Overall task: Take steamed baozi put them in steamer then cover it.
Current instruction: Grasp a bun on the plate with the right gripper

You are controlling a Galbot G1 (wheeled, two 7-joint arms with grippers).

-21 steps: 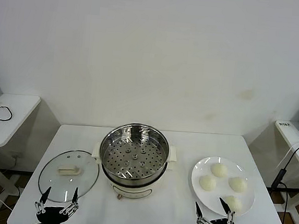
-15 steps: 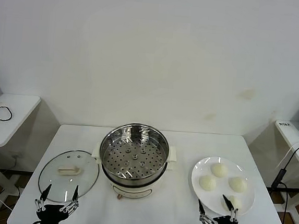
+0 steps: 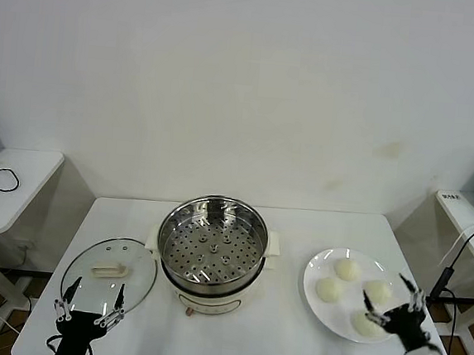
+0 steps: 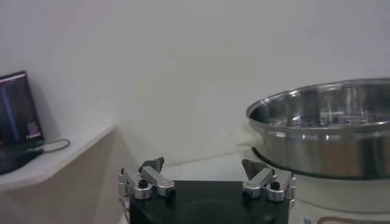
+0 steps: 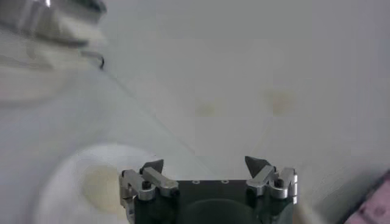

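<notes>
We see four steamed baozi (image 3: 348, 269) on the plate (image 3: 315, 273), right of the empty steamer (image 3: 213, 246); the cover (image 3: 110, 271) lies on the table (image 3: 295, 226) left. Our right gripper (image 3: 391, 301) hovers spread wide over the nearest bun. Our left gripper (image 3: 92, 300), also wide, waits near the cover.

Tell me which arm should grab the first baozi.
Right. The right gripper is open over the plate beside the baozi; the left gripper is open near the lid, across the steamer.

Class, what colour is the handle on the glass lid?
Cream-white; the cover handle shows best in the head view.
</notes>
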